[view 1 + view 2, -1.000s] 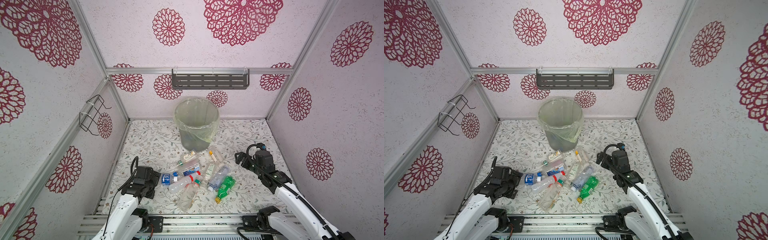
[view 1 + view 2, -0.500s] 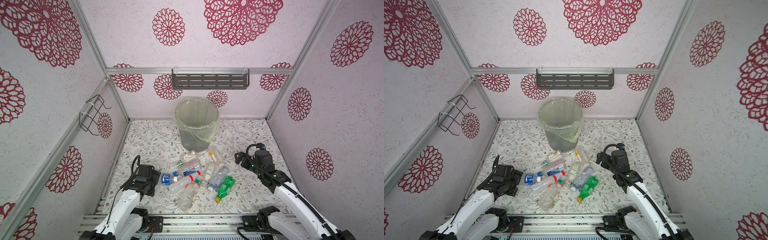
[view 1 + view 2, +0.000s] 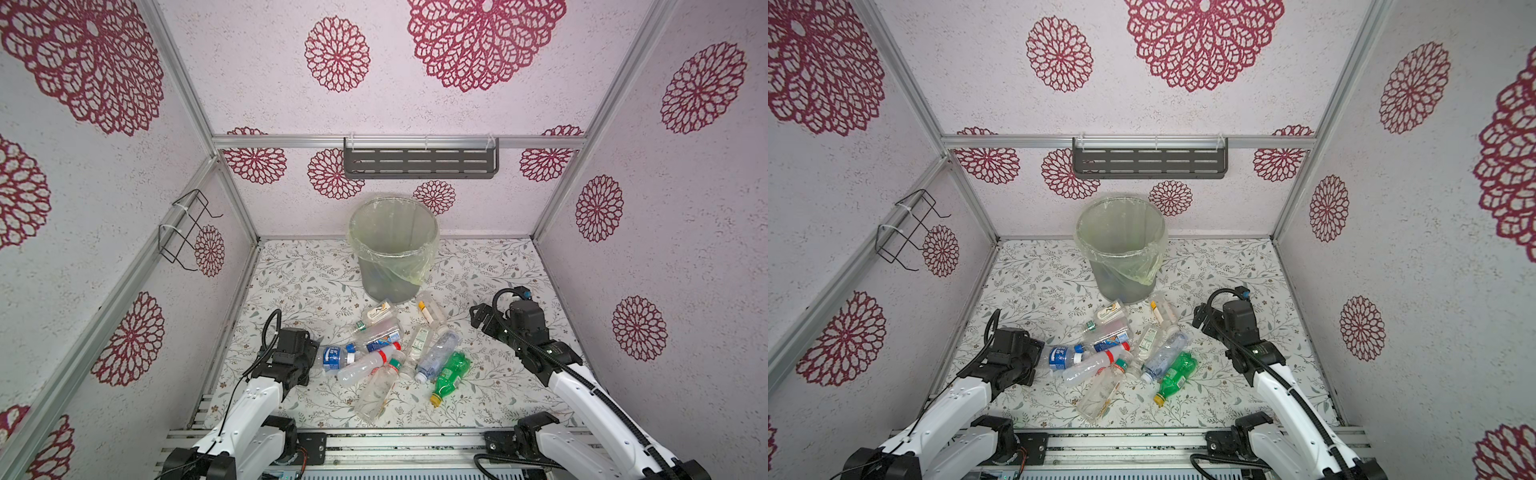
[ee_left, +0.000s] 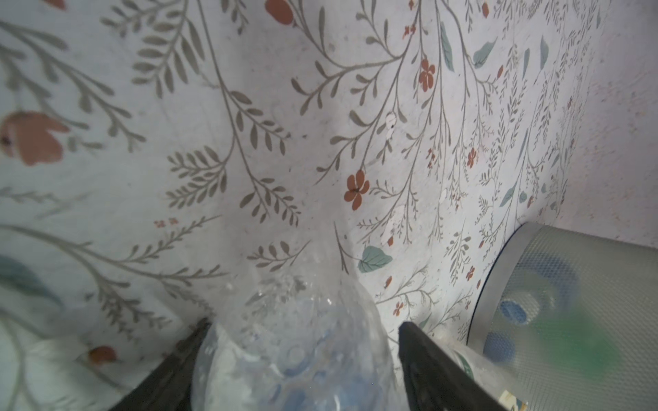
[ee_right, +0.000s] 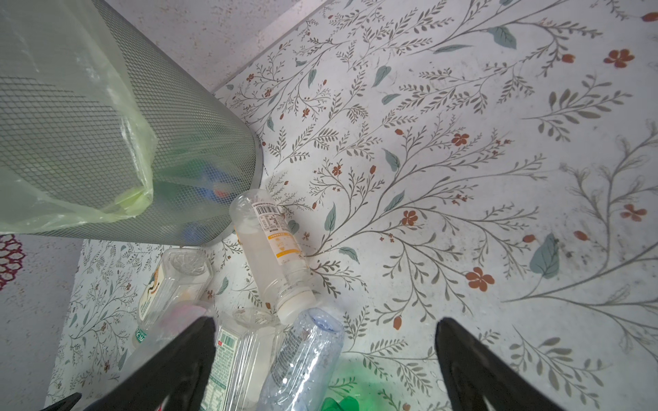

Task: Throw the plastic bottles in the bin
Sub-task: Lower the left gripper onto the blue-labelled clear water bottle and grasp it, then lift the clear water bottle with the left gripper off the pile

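- Top views, left side: left claw (image 3: 312, 360), black, set low over the pale floral-printed tabletop (image 3: 291, 274). It is at the base end of a clear crinkled plastic bottle with a blue label (image 3: 335, 357). The bottle lies on its side at the left edge of the heap. The wrist body hides the jaws here.
- Top views, right side: right claw (image 3: 1202, 320), black, jaws spread wide and holding nothing, just beside the right edge of the heap of small plastic bottles (image 3: 1163, 349).
- Top views, rear: round grey mesh-walled bin (image 3: 386, 282), upright, tapering downward, with a clear yellowish plastic bag (image 3: 399, 266) folded over its rim. The heap's far bottles lie at its foot. A green ribbed bottle with a yellow cap (image 3: 451, 372) lies at the heap's near right.
- Left wrist view: left claw (image 4: 302, 324), its black wedge-shaped fingers (image 4: 427, 359) flanking the rounded, dimpled base of the clear bottle (image 4: 292, 359). The jaws are narrowed about it; whether the pads press cannot be told. Blue and green shapes show through the bin's mesh (image 4: 569, 320).
- Right wrist view: right claw (image 5: 325, 320), tips far apart. A smooth clear bottle with an orange-and-white label and white cap (image 5: 270, 245) lies with its base against the bin's foot (image 5: 199, 153).
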Controlling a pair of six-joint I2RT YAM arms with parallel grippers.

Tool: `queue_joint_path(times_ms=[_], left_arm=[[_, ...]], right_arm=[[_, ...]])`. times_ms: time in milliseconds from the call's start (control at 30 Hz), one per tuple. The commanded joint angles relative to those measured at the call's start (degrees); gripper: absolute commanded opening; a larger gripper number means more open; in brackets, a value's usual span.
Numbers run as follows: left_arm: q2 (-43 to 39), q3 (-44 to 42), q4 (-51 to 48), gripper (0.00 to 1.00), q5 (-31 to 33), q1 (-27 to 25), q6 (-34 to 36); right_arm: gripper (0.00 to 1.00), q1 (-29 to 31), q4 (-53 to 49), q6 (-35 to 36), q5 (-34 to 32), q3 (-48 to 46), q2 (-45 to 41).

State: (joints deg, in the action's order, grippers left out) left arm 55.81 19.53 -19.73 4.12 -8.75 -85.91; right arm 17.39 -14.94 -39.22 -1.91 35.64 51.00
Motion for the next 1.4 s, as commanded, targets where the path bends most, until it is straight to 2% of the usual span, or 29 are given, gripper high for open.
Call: queue_joint_path(times_ms=[0, 233, 700, 1100, 1367], left_arm=[[2.19, 0.38, 3.02, 0.77, 1.14, -0.21, -0.44], [5.93, 1.6, 5.84, 0.63, 1.09, 0.31, -0.33], [6.77, 4.45, 7.45, 0.59, -2.24, 5.12, 1.44], [-2.6, 3.94, 4.39, 0.59, -2.98, 7.15, 0.98], [-8.75, 4.83, 5.5, 0.58, -6.51, 8.24, 1.6]], right_arm=[[0.99, -0.16, 0.61, -1.73, -1.21, 0.81, -0.81], [0.99, -0.16, 0.29, -1.97, -1.25, 1.01, -1.17], [0.99, -0.16, -0.34, -1.56, -1.83, 1.19, -1.45], [0.99, -0.16, 0.88, -1.8, -1.26, 0.84, -0.14], [0.99, -0.18, 1.7, -2.05, -1.15, 0.57, 0.3]])
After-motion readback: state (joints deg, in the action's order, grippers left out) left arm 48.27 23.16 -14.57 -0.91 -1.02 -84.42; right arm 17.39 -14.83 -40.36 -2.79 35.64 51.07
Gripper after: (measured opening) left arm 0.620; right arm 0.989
